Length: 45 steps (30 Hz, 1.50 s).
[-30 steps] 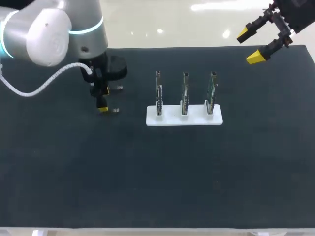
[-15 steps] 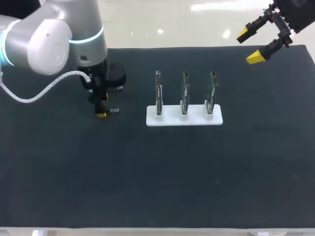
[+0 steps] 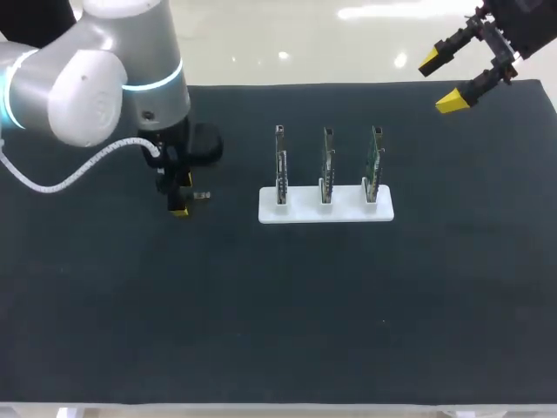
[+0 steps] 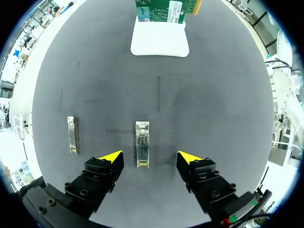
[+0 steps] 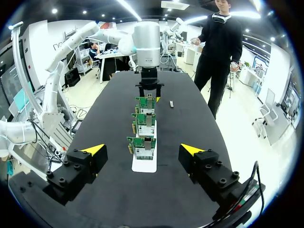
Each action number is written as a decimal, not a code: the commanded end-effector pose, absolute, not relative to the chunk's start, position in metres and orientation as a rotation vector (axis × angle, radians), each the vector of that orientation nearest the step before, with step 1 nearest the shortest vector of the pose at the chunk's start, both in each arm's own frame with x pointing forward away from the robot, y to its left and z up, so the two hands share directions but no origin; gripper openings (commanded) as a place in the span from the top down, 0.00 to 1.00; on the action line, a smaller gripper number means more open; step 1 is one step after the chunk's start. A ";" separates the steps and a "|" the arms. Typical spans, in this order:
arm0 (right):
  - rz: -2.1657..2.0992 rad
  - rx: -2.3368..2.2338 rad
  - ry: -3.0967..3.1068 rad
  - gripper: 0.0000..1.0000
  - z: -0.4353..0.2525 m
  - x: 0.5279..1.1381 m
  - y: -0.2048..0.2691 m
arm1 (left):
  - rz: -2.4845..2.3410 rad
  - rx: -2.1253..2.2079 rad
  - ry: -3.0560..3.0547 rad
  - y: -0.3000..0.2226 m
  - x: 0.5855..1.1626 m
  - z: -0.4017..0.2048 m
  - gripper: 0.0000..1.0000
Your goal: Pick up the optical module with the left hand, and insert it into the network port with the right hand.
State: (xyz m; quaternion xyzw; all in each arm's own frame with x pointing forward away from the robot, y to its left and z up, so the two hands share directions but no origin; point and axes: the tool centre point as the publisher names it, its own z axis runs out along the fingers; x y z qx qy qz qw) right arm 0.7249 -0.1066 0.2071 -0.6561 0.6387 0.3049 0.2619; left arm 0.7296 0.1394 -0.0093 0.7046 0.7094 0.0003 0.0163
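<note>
Seemingly light, rigid and slick-cased, the optical module (image 4: 142, 144) warrants pinching across its long sides by the left gripper (image 4: 150, 157), jaws wide open, empty.

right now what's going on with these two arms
The left claw is down low over the table, open, with the near end of an optical module lying flat between its fingers, not gripped yet. A second module lies off to one side of it. The right claw hangs open at the table's far corner, away from the white stand holding three green cards.
</note>
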 end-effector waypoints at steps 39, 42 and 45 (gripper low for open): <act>0.826 -1.775 1.729 0.00 0.207 0.725 -0.106 | -0.131 2.158 2.157 0.140 0.732 0.018 1.00; 0.826 -1.775 1.729 0.00 0.207 0.725 -0.106 | -0.232 2.140 2.114 0.140 0.730 0.042 1.00; 0.826 -1.775 1.729 0.00 0.207 0.725 -0.106 | -0.321 2.117 2.068 0.138 0.727 0.064 1.00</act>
